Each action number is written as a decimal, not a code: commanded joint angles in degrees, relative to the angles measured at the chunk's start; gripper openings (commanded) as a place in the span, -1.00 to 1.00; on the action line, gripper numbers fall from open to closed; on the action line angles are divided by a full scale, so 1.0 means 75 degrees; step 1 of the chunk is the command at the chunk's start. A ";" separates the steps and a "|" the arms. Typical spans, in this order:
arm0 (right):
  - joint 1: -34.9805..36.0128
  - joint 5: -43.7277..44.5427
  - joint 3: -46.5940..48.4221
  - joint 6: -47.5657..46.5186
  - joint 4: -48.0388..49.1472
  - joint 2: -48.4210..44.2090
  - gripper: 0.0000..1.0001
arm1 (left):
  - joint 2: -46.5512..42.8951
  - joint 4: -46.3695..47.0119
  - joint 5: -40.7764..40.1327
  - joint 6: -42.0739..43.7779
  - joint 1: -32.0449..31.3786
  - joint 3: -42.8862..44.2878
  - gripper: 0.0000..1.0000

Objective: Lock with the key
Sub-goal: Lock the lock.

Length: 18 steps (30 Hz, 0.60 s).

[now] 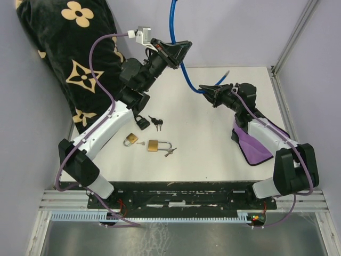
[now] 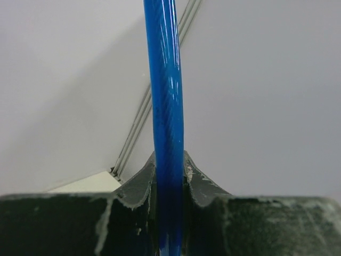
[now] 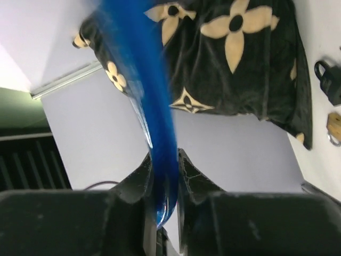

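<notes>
Blue cable (image 1: 186, 79) is clamped by left pincer (image 2: 169, 160) and pinched by right pincer (image 3: 164, 160) | padlocks (image 1: 154, 145) and keys (image 1: 156, 122) are seen untouched toward desk's (image 1: 213, 149) left edge | locking is judged not begun

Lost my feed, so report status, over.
Left pincer shut on blue cable. Right pincer shut on same cable. Padlocks and keys lie on table, ungripped. Nothing blocking.

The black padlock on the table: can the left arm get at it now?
Probably not yet. The left tool is shut on the blue cable, held up high. The black padlock lies uncovered beside that arm and looks reachable once the cable is released.
</notes>
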 commanded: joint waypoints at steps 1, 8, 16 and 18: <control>-0.0295 0.0355 0.0803 -0.1113 0.0760 -0.0157 -0.88 | -0.0759 0.0493 0.0049 0.0054 -0.0047 -0.0612 -0.94; -0.0271 0.0051 0.3157 -0.8746 -0.2888 -0.0851 -0.97 | -0.1360 -0.1002 0.0471 0.0924 0.0067 -0.1516 -0.94; 0.0458 -0.0088 0.4415 -1.3325 -0.5903 -0.1058 -0.96 | -0.1106 -0.0087 0.3330 -0.0200 0.0645 -0.1912 -0.94; 0.0693 0.0048 0.4372 -1.4038 -0.6104 -0.1209 -0.97 | -0.0818 0.0415 0.4052 -0.0753 0.0701 -0.1835 -0.94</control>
